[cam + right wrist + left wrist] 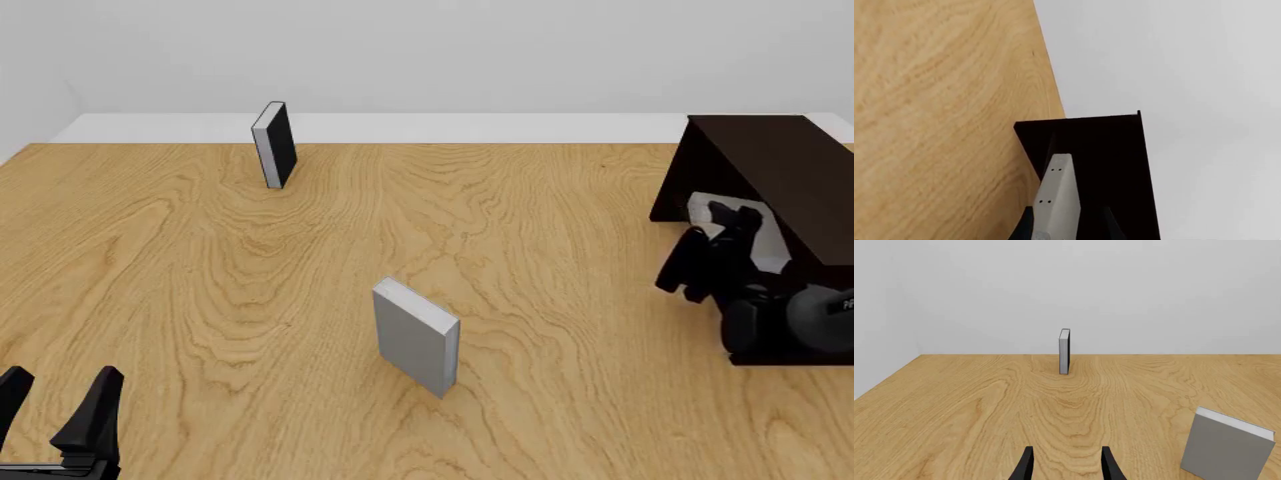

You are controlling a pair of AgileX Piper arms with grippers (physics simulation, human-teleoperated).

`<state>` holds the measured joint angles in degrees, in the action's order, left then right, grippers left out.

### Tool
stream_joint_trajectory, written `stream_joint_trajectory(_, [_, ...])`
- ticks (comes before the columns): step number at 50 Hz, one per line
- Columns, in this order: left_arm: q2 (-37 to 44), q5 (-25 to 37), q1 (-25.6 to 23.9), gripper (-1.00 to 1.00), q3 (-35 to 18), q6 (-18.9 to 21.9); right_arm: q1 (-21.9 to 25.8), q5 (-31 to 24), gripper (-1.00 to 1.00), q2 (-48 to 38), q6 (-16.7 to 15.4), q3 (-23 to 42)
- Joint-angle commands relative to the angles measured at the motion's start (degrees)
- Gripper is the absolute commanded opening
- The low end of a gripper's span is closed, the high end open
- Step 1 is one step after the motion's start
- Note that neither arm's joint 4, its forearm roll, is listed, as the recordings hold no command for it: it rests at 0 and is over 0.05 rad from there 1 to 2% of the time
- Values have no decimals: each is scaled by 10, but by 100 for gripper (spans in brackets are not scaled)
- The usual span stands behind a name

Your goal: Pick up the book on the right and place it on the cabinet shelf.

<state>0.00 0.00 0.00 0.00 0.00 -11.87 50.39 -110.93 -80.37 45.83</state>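
Note:
The light grey book (1056, 197) stands edge-on inside the recess of the dark cabinet (1111, 150). In the front view the book (770, 252) shows as pale patches behind my right arm, within the cabinet (761, 160) at the table's right edge. My right gripper (714, 245) reaches into the recess. In the right wrist view the right gripper (1069, 227) stands open around the book, with a dark gap on one side. The shelf board is mostly hidden by the arm. My left gripper (60, 410) is open and empty at the near left, and shows in its own wrist view (1067, 465).
A darker grey book (416, 337) stands upright mid-table, also in the left wrist view (1226, 447). A black-covered book (274, 145) stands at the far left, seen in the left wrist view too (1064, 351). A pale wall lies behind the table's far edge.

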Motion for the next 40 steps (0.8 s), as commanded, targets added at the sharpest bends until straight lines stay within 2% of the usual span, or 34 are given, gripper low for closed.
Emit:
stream_joint_trajectory(1, [0, 0, 0, 100, 0, 0, -15, 7, 100, -1, -1, -9])
stream_joint_trajectory(40, [0, 0, 0, 100, 0, 0, -57, 21, 100, 8, -8, -41])
